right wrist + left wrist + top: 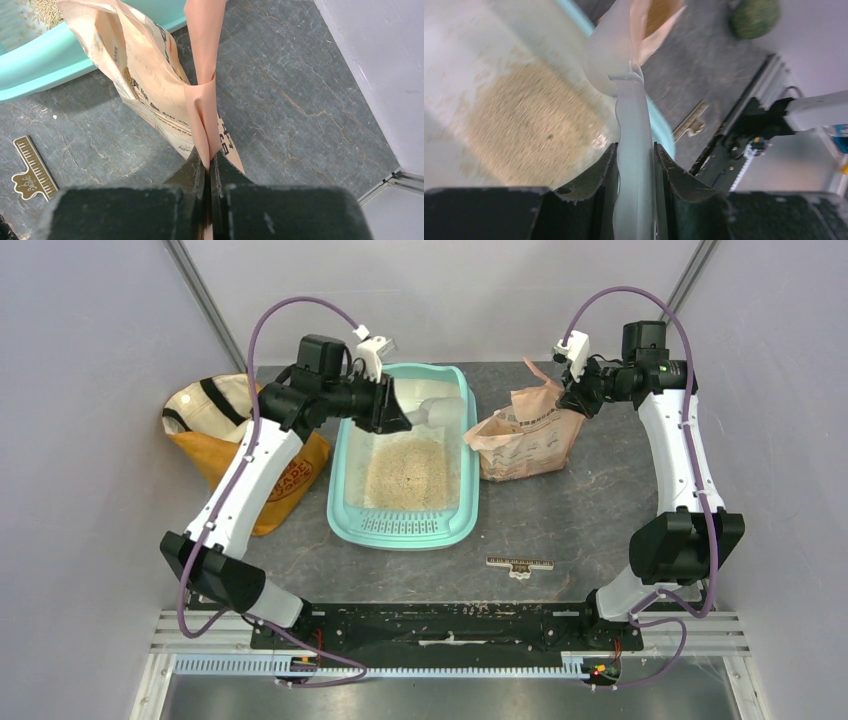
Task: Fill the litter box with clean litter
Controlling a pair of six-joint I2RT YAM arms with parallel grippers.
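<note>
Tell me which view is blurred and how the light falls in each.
Top external: sharp and evenly lit, no glare on the litter box. Left wrist: partly blurred, the clean litter smeared, the scoop soft-edged. Right wrist: crisp on the paper bag print and table veins; the right end effector dark at the bottom.

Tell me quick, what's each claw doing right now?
Left claw: holding translucent white plastic scoop by its handle.
Right claw: holding crumpled pink-tan paper bag by its top flap.

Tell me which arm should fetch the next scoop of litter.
Left, probably: the left fingers grip the scoop over the litter box, while the right fingers pinch the paper bag's top.
</note>
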